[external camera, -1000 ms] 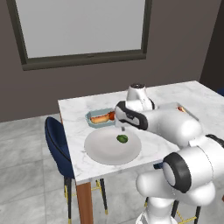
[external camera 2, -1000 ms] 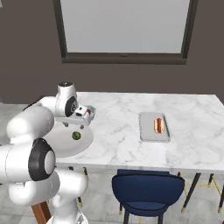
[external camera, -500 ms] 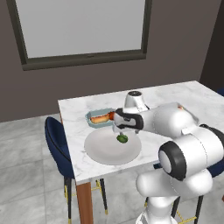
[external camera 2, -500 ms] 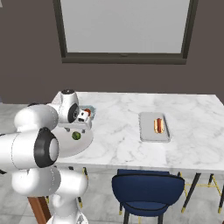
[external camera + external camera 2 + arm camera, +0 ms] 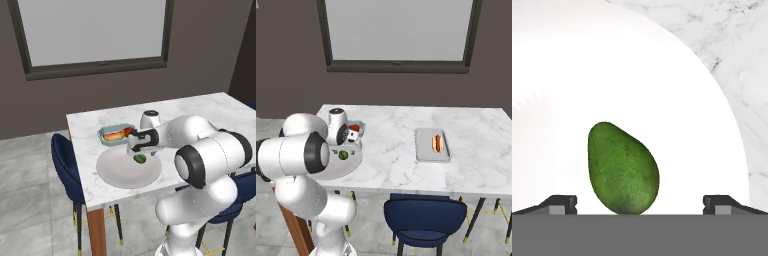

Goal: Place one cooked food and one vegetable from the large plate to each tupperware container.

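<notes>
— Avocado [image 5: 623, 175] lying on the large plate [image 5: 677, 100], below and just ahead of the fingertips [image 5: 562, 204]. Gripper [image 5: 639, 206] spread wide, holding nothing.

— Best lowered straight, centred on the widest part, then closed gently; skin probably slippery.

Count of things on and around the marble table

One large plate [image 5: 120, 175] at 7 o'clock on the tabletop, bearing one avocado [image 5: 623, 168]; two tupperware containers, the blue-green tub [image 5: 107, 140] at 12 o'clock from the plate, with one hot dog [image 5: 114, 135] and one red item beside it, kind unclear, and the grey tub [image 5: 424, 150] well apart at 3 o'clock in the right base view, with one hot dog [image 5: 438, 143]; one table [image 5: 476, 145]; two blue chairs, one [image 5: 62, 152] at the table's end, one [image 5: 423, 215] at its long side, and the legs of a third chair at the far right; one window [image 5: 398, 32]
</notes>
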Available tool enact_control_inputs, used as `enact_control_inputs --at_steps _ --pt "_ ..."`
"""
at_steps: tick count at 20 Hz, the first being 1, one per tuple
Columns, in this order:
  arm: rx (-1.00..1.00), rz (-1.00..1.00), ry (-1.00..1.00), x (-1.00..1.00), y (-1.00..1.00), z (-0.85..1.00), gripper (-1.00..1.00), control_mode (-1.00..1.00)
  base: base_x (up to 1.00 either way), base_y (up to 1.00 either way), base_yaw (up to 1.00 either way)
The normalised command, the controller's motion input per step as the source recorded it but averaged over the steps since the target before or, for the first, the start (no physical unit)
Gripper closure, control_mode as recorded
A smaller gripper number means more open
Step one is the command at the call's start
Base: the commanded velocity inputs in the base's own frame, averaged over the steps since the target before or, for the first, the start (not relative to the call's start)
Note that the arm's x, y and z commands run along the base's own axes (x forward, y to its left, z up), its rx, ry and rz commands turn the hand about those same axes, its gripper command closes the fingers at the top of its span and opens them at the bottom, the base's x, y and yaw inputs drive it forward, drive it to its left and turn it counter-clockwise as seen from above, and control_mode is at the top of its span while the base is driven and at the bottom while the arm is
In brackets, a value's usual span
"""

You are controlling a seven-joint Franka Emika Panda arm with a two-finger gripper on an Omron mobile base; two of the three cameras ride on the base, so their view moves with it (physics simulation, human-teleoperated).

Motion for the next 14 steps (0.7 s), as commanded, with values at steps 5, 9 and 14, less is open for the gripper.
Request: enact_control_inputs --at_steps 5,9,14 --pt "0.00 0.00 0.00 0.16 0.06 -0.24 -1.00 -1.00 0.00 0.00 0.00" --pt "0.00 0.00 0.00 0.00 0.21 -0.13 -1.00 -1.00 0.00 0.00 0.00" --pt "0.00 0.00 0.00 0.00 0.15 -0.10 -1.00 -1.00 0.00 0.00 0.00"
